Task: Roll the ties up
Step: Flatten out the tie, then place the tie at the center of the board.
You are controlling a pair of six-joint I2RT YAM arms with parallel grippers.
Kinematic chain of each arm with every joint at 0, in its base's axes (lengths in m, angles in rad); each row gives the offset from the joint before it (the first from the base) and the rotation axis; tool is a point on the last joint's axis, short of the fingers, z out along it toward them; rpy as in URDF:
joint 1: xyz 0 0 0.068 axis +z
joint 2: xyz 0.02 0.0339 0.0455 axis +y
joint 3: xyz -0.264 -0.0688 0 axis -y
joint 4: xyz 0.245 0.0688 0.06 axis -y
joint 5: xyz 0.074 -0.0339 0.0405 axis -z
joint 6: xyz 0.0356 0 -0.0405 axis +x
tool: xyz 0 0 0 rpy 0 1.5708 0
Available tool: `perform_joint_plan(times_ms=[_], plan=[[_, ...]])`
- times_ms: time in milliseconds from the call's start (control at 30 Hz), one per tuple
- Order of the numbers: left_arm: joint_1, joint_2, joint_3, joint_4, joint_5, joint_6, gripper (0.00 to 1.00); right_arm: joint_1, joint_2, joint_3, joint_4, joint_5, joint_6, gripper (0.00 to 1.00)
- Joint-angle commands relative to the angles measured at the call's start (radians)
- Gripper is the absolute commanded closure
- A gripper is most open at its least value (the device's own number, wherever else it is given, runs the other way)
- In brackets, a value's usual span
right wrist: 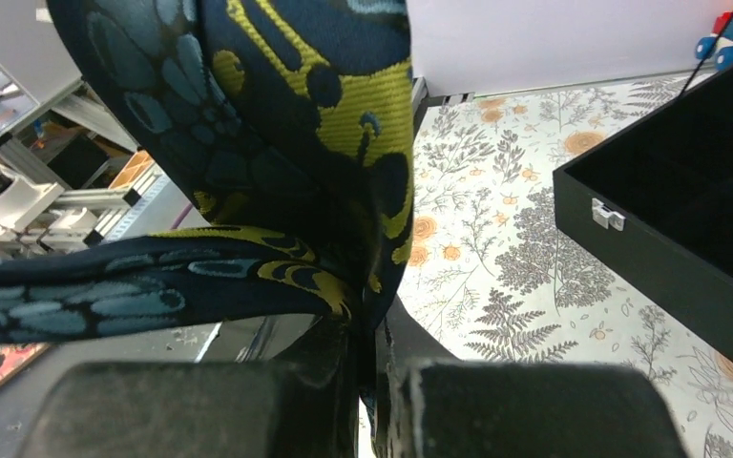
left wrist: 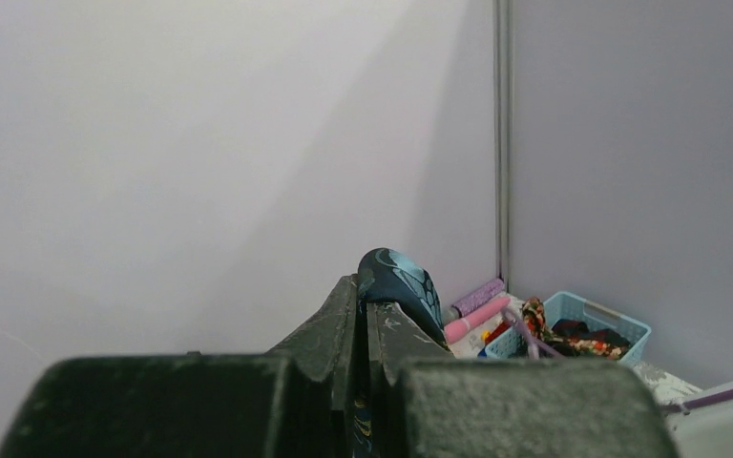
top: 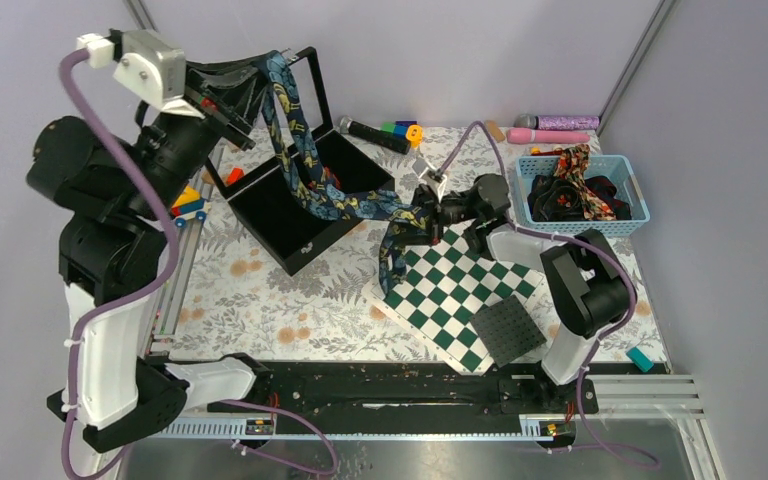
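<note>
A navy-teal tie with yellow floral print (top: 300, 160) hangs between my two grippers. High at the back left, my left gripper (top: 252, 92) is shut on one end, and the fabric bulges over the fingertips (left wrist: 403, 279) in the left wrist view, where the gripper (left wrist: 363, 291) is shut. From there the tie slopes down across the black box to my right gripper (top: 418, 213), shut on it well above the table. In the right wrist view the tie (right wrist: 296, 114) folds into that gripper (right wrist: 367, 329). A short tail (top: 392, 262) dangles onto the chequered board. More ties (top: 575, 190) lie heaped in the blue basket (top: 642, 200).
An open black box (top: 295, 235) with a raised lid stands left of centre. The green-and-white chequered board (top: 460, 295) lies under the right arm, with a dark square pad (top: 508, 328) on its near corner. Pink and purple cylinders (top: 550, 135), a black handle (top: 372, 134) and toy blocks line the back.
</note>
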Motion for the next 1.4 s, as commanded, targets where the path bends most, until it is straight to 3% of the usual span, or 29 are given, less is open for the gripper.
perform_joint_plan(times_ms=[0,67,133,200,233,300,567,700,833,967,1167,1367], plan=[[0.006,0.006,-0.038,0.071,-0.046,-0.003,1.0,-0.04,-0.081,-0.014,0.108,0.011,0.098,1.0],[0.005,0.012,-0.037,0.073,-0.044,-0.01,1.0,-0.055,-0.11,-0.049,0.049,0.074,0.042,1.0],[0.005,0.018,-0.038,0.075,-0.039,-0.017,1.0,-0.06,-0.177,-0.073,-0.176,0.165,-0.12,1.0],[0.005,0.02,-0.041,0.076,-0.038,-0.022,1.0,-0.046,-0.277,-0.065,-0.623,0.387,-0.445,1.0],[0.006,0.02,-0.043,0.077,-0.038,-0.024,1.0,-0.027,-0.312,-0.018,-0.886,0.512,-0.703,1.0],[0.005,0.018,-0.052,0.082,-0.038,-0.028,1.0,-0.015,-0.322,0.086,-1.236,0.618,-0.921,1.0],[0.005,0.027,-0.098,0.127,-0.063,-0.037,1.0,-0.061,-0.36,0.286,-1.879,0.783,-1.149,1.0],[0.006,-0.008,-0.231,0.266,-0.115,-0.046,1.0,-0.085,-0.347,0.417,-2.201,0.883,-1.234,1.0],[0.006,-0.047,-0.434,0.471,-0.161,-0.089,1.0,-0.119,-0.365,0.453,-2.411,1.005,-1.257,1.0],[0.005,-0.035,-0.599,0.648,-0.189,-0.166,1.0,-0.198,-0.409,0.414,-2.502,1.098,-1.244,1.0],[0.004,0.012,-0.811,0.862,-0.245,-0.256,1.0,-0.395,-0.499,0.27,-2.539,1.23,-1.256,1.0],[-0.014,0.132,-0.963,1.05,-0.312,-0.324,1.0,-0.485,-0.623,0.121,-2.453,1.297,-1.281,1.0]])
